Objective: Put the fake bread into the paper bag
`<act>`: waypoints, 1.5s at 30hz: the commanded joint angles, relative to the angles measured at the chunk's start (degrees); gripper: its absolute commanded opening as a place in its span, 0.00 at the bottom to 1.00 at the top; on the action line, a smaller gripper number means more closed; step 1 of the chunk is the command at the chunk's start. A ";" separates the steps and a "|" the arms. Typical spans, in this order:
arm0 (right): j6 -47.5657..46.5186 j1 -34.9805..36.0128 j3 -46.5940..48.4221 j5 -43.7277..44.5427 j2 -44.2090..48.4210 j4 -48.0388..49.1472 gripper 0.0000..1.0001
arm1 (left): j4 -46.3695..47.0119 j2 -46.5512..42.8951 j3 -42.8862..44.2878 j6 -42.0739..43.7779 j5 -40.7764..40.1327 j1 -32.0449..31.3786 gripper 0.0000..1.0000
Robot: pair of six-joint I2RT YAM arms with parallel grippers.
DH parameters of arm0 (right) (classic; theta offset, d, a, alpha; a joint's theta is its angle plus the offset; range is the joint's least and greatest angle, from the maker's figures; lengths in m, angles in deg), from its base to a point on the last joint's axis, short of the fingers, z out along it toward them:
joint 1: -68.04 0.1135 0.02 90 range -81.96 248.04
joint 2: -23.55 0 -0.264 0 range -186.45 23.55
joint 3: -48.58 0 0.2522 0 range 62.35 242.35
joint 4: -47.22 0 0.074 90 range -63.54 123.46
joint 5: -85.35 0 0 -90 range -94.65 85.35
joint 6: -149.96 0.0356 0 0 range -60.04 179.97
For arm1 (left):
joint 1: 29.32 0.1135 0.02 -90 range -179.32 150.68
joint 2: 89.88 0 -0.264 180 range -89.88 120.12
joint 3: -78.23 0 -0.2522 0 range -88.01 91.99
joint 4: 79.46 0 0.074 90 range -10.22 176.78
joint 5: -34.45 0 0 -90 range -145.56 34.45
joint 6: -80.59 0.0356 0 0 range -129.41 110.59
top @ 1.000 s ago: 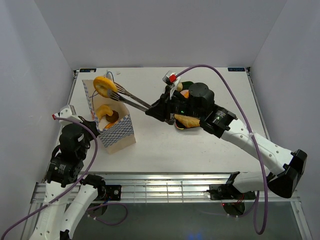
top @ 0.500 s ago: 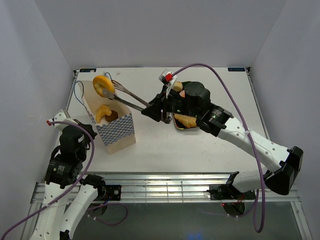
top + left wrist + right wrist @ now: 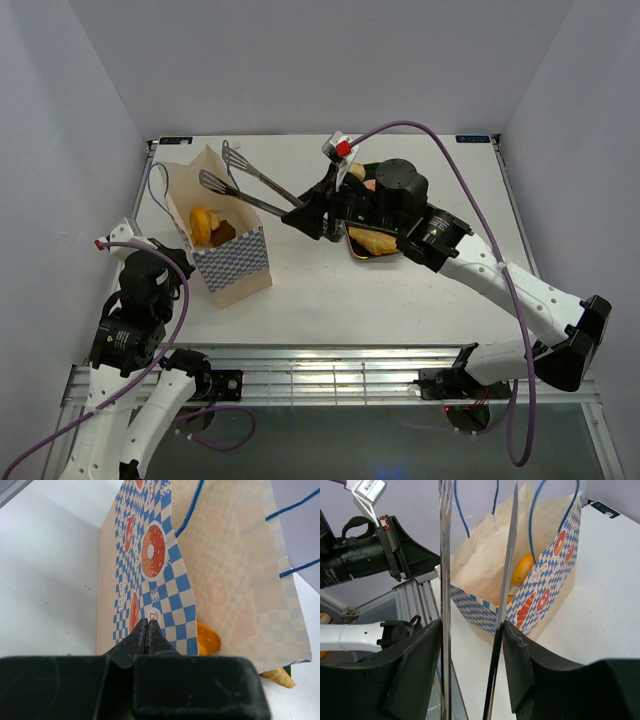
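Right gripper (image 3: 305, 212) clamped on one pair of tongs (image 3: 245, 185), blades apart above the bag (image 3: 232, 268) with nothing between them. Bread (image 3: 204, 222): three pieces lay inside the bag, below the tong tips. More on the tray (image 3: 358, 255), count hidden by the arm. Left gripper (image 3: 146, 625) closed, empty, near the bag.

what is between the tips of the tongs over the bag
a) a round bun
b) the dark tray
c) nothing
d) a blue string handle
C: the tongs stand spread apart above the paper bag with nothing between their tips, while the fake bread lies down inside the bag.
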 commanded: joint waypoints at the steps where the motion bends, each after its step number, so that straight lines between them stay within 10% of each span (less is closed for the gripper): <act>1: -0.51 0.31 3.09 1.31 4.39 3.60 0.56 | 0.84 0.12 1.10 1.10 0.31 0.22 0.00; 21: 3.35 -0.22 -10.43 41.20 22.41 -2.45 0.57 | 3.03 0.65 0.13 4.70 0.75 0.22 0.00; 45: 14.87 -0.57 -22.67 45.17 38.24 -41.03 0.63 | 6.46 0.39 -4.97 6.64 4.79 0.22 0.00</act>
